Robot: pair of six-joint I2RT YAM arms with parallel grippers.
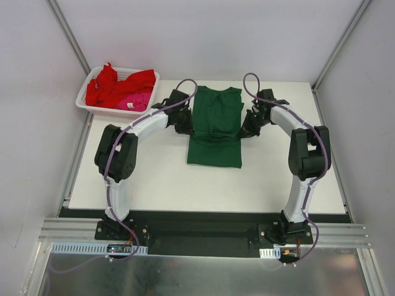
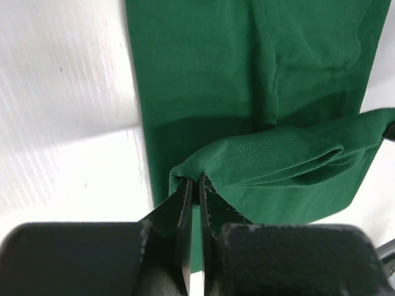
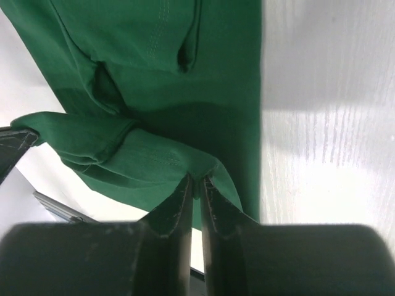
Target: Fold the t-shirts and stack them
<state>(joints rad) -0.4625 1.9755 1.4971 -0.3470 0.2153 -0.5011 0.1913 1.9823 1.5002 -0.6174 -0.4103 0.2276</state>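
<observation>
A white bench (image 1: pixel 154 179) carries a dark green t-shirt (image 1: pixel 215 132) lying lengthwise at its centre, collar toward the far edge. At the far left corner a white mesh basket (image 1: pixel 92 108) holds a red t-shirt (image 1: pixel 114 86) and a pink t-shirt (image 1: pixel 137 101) in a heap. The left end effector (image 2: pixel 194 182) and right end effector (image 3: pixel 196 179) are each clenched on a pinch of the green shirt's cloth, one at either side edge, a fold raised between them

basket (image 1: pixel 82 97) at far-left corner, bare table (image 1: pixel 160 185) nearside
</observation>
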